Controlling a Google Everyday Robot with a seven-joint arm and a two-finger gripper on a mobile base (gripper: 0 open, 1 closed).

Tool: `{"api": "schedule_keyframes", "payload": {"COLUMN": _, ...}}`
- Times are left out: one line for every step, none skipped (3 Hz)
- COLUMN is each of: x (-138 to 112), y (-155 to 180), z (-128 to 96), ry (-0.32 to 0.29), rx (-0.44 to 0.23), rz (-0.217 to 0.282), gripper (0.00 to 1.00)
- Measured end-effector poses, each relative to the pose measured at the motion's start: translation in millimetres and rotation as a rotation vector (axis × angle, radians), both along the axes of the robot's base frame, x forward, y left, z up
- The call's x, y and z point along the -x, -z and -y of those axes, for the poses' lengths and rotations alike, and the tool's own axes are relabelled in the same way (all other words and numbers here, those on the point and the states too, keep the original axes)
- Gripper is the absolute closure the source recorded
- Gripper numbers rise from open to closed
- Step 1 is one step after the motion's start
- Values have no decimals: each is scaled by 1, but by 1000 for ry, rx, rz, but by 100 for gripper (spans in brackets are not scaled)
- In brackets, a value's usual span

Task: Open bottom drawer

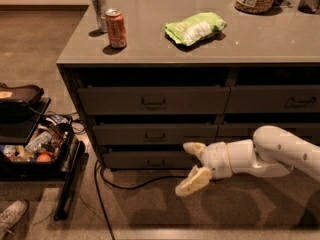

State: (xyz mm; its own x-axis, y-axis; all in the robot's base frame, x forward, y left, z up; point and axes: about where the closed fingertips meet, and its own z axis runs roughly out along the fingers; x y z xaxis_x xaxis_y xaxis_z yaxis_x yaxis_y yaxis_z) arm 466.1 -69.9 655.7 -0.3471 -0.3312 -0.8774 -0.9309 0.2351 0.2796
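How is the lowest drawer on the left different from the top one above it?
The bottom drawer has a slim front; the top drawer has a clearly taller one. The bottom drawer sits just above the floor, the top drawer right under the countertop. The open pincer hangs by the bottom drawer's right end, well below the top drawer. Both are grey-brown with a small dark centre handle.

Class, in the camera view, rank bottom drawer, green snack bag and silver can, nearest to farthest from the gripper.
1. bottom drawer, just left of the open gripper.
2. green snack bag, on the counter above.
3. silver can, counter's back-left corner.
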Motion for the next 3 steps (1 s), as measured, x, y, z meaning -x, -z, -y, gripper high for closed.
{"api": "schedule_keyframes", "payload": {"x": 16, "y": 49, "z": 27, "ry": 49, "rx": 379, "rz": -57, "gripper": 0}}
{"api": "schedule_keyframes", "payload": {"x": 19, "y": 57, "z": 50, "ry": 93, "rx": 529, "rz": -45, "gripper": 0}}
{"api": "schedule_keyframes", "payload": {"x": 19, "y": 57, "z": 50, "ry": 93, "rx": 529, "rz": -45, "gripper": 0}}
